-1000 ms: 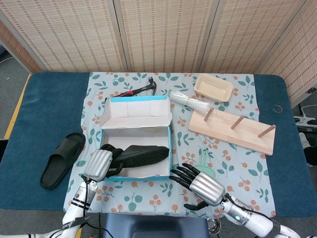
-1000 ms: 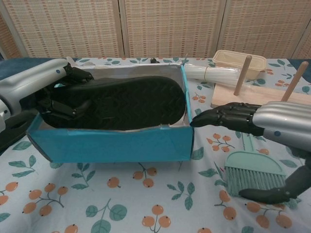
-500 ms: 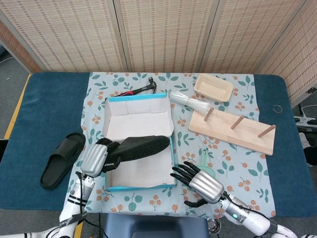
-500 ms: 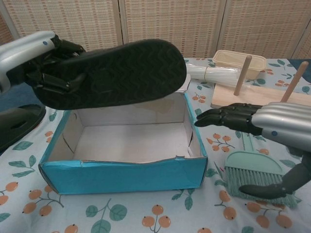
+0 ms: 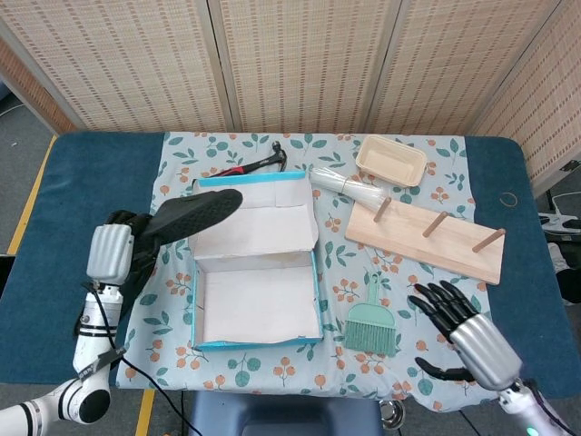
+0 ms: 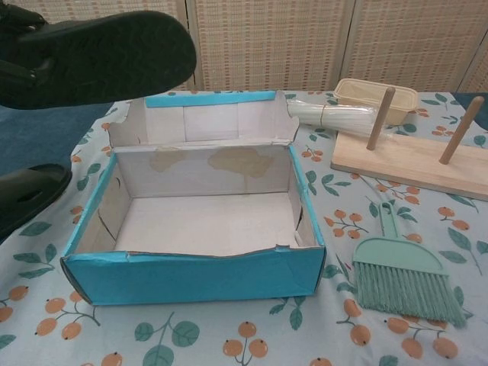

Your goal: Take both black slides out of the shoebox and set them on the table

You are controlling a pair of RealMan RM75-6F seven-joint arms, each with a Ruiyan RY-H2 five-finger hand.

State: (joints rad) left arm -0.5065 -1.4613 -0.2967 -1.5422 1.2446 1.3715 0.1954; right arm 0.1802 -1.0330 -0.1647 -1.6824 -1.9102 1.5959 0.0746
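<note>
Black and sole-up, the second slide has left the shoebox; your left hand holds it above the floral cloth's left edge. It seems to hang over the first slide, so only setting down remains. Your right hand has drawn back, empty, fingers spread.

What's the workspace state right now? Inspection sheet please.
Surface: blue table with floral cloth.
Job's things: shoebox open, empty; one black slide held aloft, second slide on the table at left.
Clutter: hammer, beige tray, wooden peg rack, green brush, white bundle.
Hands: left hand grips the slide; right hand open.
Cables: one under left arm.
Surroundings: woven screens.
</note>
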